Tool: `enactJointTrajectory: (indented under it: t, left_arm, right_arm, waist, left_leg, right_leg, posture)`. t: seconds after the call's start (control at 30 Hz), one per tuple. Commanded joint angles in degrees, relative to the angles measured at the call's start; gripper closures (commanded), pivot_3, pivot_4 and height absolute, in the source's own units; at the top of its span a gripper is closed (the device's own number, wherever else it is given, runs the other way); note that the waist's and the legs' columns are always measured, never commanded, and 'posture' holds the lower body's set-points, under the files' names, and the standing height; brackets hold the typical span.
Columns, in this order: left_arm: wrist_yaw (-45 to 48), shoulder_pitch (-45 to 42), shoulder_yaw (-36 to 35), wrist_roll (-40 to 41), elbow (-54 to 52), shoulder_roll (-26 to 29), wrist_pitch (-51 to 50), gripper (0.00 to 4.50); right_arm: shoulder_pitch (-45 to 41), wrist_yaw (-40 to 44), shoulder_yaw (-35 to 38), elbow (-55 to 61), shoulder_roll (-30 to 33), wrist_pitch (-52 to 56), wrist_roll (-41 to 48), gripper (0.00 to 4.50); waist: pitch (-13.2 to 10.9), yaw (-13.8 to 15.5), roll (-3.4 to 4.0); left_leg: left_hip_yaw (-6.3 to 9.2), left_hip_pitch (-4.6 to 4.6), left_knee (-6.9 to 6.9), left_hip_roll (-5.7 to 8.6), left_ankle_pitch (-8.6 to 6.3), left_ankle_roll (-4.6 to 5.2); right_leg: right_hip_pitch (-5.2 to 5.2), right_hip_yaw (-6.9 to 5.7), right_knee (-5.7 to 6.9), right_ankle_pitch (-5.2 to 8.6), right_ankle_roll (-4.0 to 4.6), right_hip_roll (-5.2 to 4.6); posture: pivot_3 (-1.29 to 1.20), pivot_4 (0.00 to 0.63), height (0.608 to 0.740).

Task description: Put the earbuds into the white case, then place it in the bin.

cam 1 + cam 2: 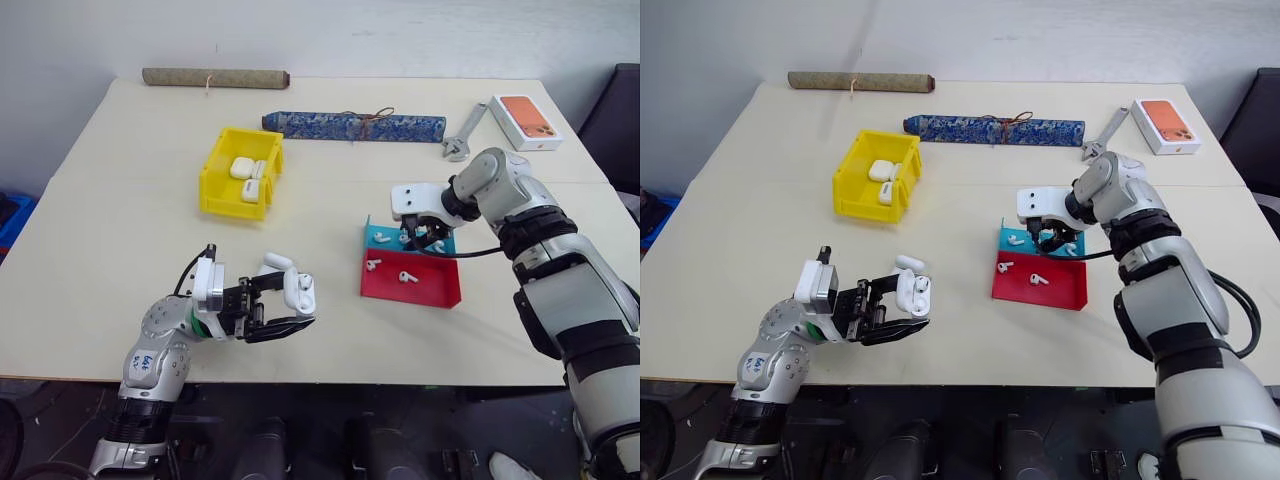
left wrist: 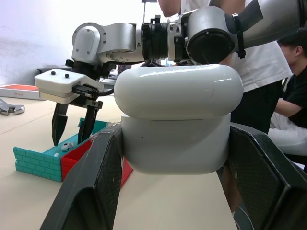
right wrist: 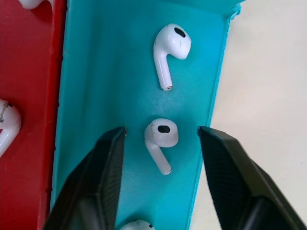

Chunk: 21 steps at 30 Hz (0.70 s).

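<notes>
My left gripper (image 1: 290, 308) is shut on a white case (image 2: 177, 120) held just above the table's near side, its lid (image 1: 278, 262) flipped up. My right gripper (image 3: 162, 132) points down into the blue tray (image 1: 382, 236), open, with one finger on each side of an earbud (image 3: 160, 136) lying on the tray floor and touching neither. Another earbud (image 3: 170, 48) lies further along the same tray. Two earbuds (image 1: 406, 276) lie in the red tray (image 1: 430, 292). The yellow bin (image 1: 215, 170) stands at the middle left with white cases (image 1: 242, 166) inside.
A blue patterned roll (image 1: 355, 125), a brown roll (image 1: 215, 77), a wrench (image 1: 460, 140) and an orange-topped box (image 1: 527, 122) lie along the table's far side. A person (image 2: 268, 72) sits beyond the table in the left wrist view.
</notes>
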<state>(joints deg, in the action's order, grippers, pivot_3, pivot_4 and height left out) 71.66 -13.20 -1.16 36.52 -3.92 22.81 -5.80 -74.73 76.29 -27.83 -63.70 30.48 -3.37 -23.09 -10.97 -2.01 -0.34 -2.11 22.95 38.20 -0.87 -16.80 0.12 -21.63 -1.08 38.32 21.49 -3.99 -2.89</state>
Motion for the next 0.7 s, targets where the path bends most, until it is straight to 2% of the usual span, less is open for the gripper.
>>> enactJointTrajectory:
  t: [0.03, 0.5, 0.53, 0.6, 0.7]
  left_arm:
    - [-0.3, 0.3, -0.5, 0.5, -2.6, 0.4, 0.2, 1.66]
    - [-0.2, 0.1, -0.4, 0.6, -2.3, 0.6, 0.2, 1.66]
    - [-0.2, 0.0, -0.4, 0.6, -2.3, 0.6, 0.2, 1.66]
    - [-0.1, 0.0, -0.4, 0.6, -2.2, 0.6, 0.2, 1.66]
    - [-0.1, 0.0, -0.4, 0.6, -2.2, 0.6, 0.2, 1.66]
  right_arm:
    - [-0.6, -0.2, 0.3, -1.2, -0.4, 0.1, -0.6, 3.2]
    - [-0.1, -0.5, 1.0, -1.8, -0.6, 0.2, -0.5, 3.2]
    - [0.0, -0.1, 1.0, -1.7, -0.5, 0.2, -0.5, 3.57]
    - [0.1, 0.4, 1.1, -1.7, -0.3, 0.3, -0.4, 4.01]
    - [0.1, -0.4, 1.5, -1.7, -0.3, 1.0, -0.2, 4.04]
  waist:
    - [0.0, 0.0, 0.0]
    - [0.0, -0.1, 0.0]
    - [0.0, -0.1, 0.0]
    - [0.0, -0.1, 0.0]
    - [0.0, -0.1, 0.0]
  left_leg:
    - [0.0, 0.0, 0.0, 0.0, 0.0, 0.0]
    - [-0.01, -0.11, 0.01, 0.0, 0.01, -0.02]
    - [-0.01, -0.11, 0.01, 0.0, 0.01, -0.02]
    - [-0.01, -0.11, 0.01, 0.0, 0.01, -0.02]
    - [-0.01, -0.11, 0.0, 0.0, 0.01, -0.02]
  right_leg:
    - [0.0, 0.0, 0.01, 0.0, 0.0, 0.0]
    - [0.04, 0.02, 0.12, 0.0, 0.0, 0.0]
    - [0.04, 0.02, 0.12, 0.0, 0.0, 0.0]
    - [0.04, 0.02, 0.12, 0.0, 0.0, 0.0]
    - [0.04, 0.02, 0.12, 0.0, 0.0, 0.0]
  posture:
    - [0.0, 0.15, 0.74]
    - [0.0, 0.15, 0.74]
    - [0.0, 0.15, 0.74]
    - [0.0, 0.15, 0.74]
    - [0.0, 0.15, 0.74]
